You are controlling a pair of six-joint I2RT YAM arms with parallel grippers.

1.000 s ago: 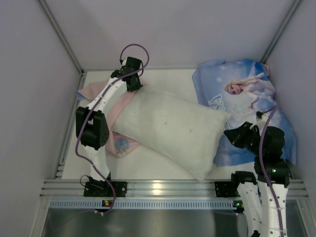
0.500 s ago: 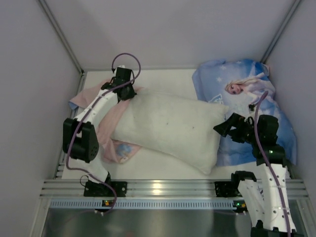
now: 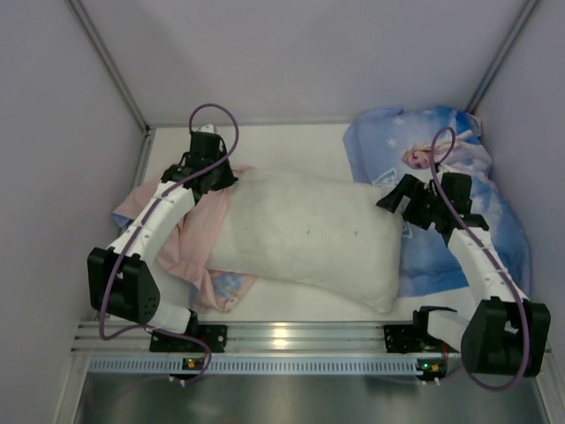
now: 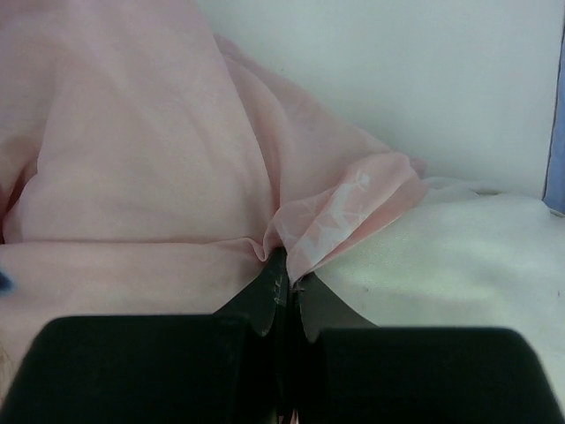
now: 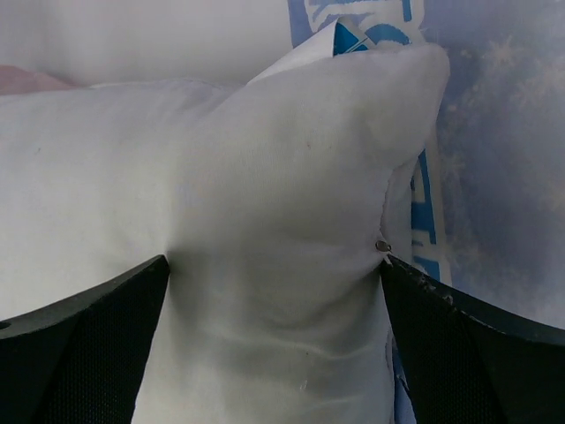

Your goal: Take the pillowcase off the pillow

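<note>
My left gripper (image 4: pixel 284 276) bites the pillowcase (image 4: pixel 132 159), and pink folds swallow its very tips. The cloth runs off the wrist view's left and top edges. My right gripper (image 5: pixel 274 265) has both fingers clipped by the bottom corners, and the pillow (image 5: pixel 265 177) spills past the frame. From above, the pillow covers part of the pillowcase, and its small blue print is unreadable.

The thin pale-pink fabric pillowcase (image 3: pixel 196 240) lies crumpled against the left end of the plump white rectangular pillow (image 3: pixel 305 234).
</note>
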